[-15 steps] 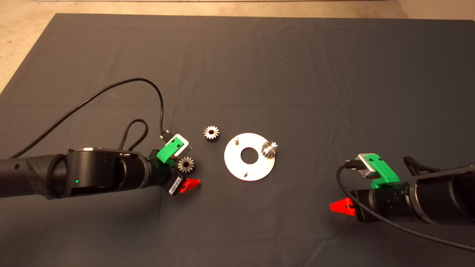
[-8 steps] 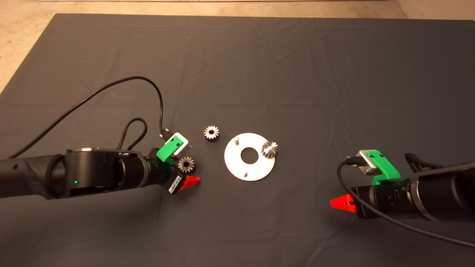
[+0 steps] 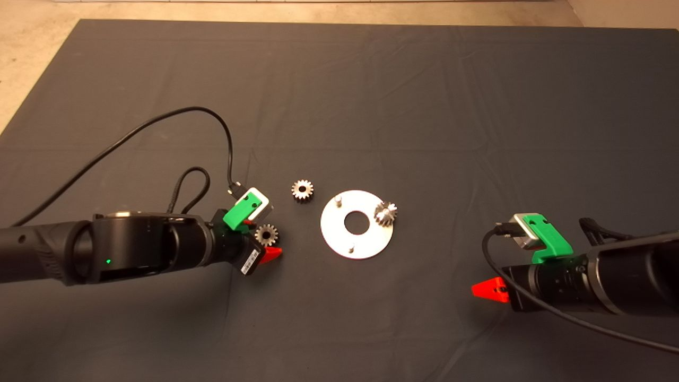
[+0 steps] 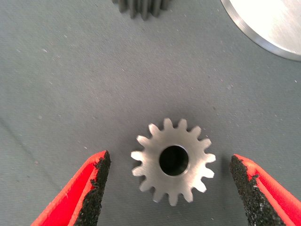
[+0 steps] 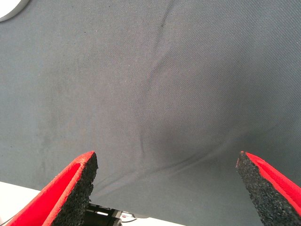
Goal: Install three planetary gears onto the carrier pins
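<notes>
The silver carrier disc (image 3: 366, 241) lies mid-mat with two bare pins (image 3: 338, 199) (image 3: 351, 247). One planetary gear (image 3: 385, 213) sits tilted at the third pin on the disc's right rim. A second gear (image 3: 302, 189) lies flat on the mat left of the disc. A third gear (image 3: 266, 234) (image 4: 173, 160) lies flat between the open fingers (image 4: 91, 188) of my left gripper (image 3: 260, 239) (image 4: 171, 188), which do not touch it. My right gripper (image 3: 485, 291) (image 5: 169, 188) is open and empty over bare mat, right of the disc.
The dark mat (image 3: 424, 106) covers the table, with floor showing past its far edge. Black cables (image 3: 159, 127) loop from the left wrist over the mat. The disc's edge (image 4: 268, 23) and the second gear (image 4: 141, 5) show in the left wrist view.
My left gripper has drawn back slightly to the left around the third gear. My right gripper has stayed nearly still. Gears and disc have not moved.
</notes>
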Motion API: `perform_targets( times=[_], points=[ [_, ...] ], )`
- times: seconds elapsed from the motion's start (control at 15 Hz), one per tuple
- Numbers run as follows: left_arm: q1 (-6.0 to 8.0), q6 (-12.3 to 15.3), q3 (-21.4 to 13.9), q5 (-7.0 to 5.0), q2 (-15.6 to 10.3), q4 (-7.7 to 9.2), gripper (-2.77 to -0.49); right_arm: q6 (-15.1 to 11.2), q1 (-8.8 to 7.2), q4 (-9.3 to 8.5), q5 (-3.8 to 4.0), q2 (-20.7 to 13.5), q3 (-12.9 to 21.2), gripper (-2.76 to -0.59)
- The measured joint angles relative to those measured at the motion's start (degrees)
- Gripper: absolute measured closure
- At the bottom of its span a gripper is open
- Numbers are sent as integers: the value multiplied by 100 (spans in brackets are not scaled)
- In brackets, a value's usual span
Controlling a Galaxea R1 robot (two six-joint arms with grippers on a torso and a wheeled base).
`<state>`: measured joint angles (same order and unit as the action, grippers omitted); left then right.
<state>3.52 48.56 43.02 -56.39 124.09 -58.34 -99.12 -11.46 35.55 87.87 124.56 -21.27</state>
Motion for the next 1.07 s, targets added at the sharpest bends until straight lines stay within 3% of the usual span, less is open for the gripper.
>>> perform_targets(
  times=[0.07, 0.47, 0.67, 1.0, 1.07],
  points=[
    [0, 0, 0, 1, 0, -2, -168, 0, 0, 0, 0, 0, 0, -220],
    [0, 0, 0, 2, -13, -33, -151, 1, 0, -7, 0, 0, 0, -220],
    [-2, 1, 0, 11, -19, -171, -138, 1, 0, -11, 0, 0, 0, -220],
    [-2, 1, -2, 52, -77, -172, -136, 1, -6, -18, 0, 0, 0, -220],
    [-2, 1, -2, 55, -77, -171, -127, 0, -21, -18, -2, 0, 0, -220]
  ],
)
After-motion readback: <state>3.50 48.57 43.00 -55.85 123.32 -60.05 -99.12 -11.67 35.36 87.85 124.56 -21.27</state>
